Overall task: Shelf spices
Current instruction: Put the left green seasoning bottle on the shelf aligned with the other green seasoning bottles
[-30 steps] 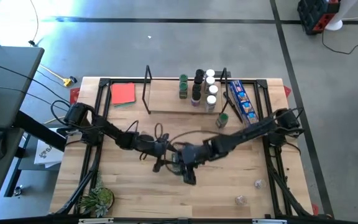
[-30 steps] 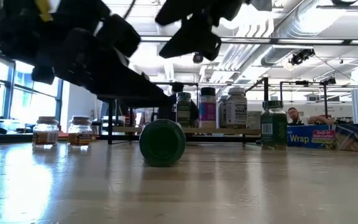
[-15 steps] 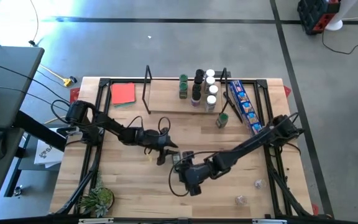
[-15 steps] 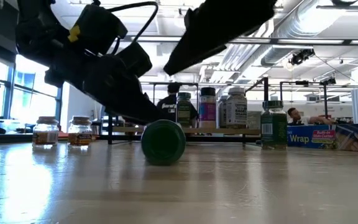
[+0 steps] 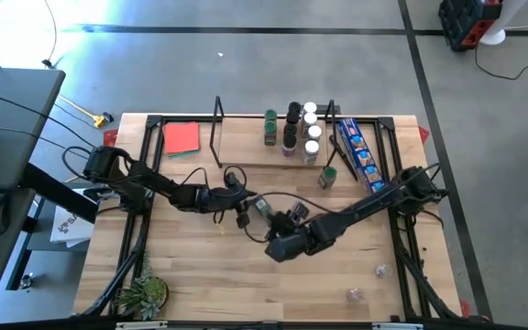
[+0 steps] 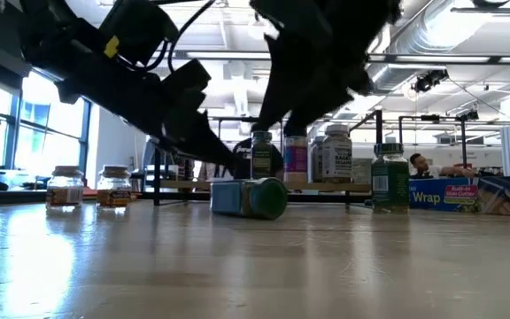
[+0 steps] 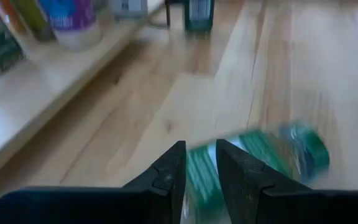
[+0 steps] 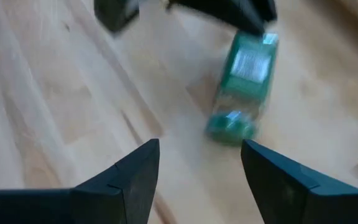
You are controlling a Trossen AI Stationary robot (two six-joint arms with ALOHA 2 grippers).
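Pale wood table [image 5: 191, 275] is carrying a shelf [image 5: 246, 151] at twelve o'clock, with several jars [image 5: 299, 128] standing on its right end. At the centre a green jar [image 5: 262, 207] is lying on its side, its long axis running roughly ten to four. Left tool [image 5: 243, 211] is sitting just at the jar's nine o'clock end, its fingers [image 7: 166, 177] narrowed, though I cannot tell if they are pinching it. Right tool [image 5: 282, 247] is hovering spread at the jar's five o'clock, empty. Left looks nearer.
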